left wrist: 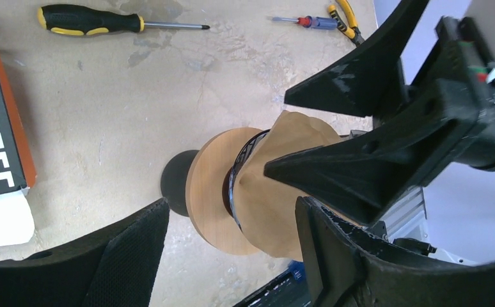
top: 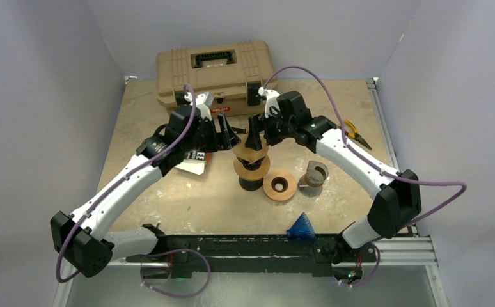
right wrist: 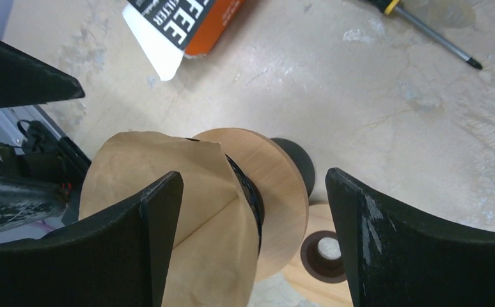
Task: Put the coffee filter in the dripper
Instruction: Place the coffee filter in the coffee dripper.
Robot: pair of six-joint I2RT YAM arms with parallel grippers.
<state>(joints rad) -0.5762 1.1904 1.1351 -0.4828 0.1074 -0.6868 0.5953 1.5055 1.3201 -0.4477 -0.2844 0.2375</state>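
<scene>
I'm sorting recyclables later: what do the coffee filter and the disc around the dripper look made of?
The coffee filter looks like unbleached brown paper with a matte finish; it is thin, with a creased fold and a seam. The dripper's disc is probably light wood, smooth and matte, with pale, even tan faces, but the grain is too faint to confirm.

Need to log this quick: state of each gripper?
Left gripper: open, holding nothing.
Right gripper: open, not gripping the coffee filter.
</scene>
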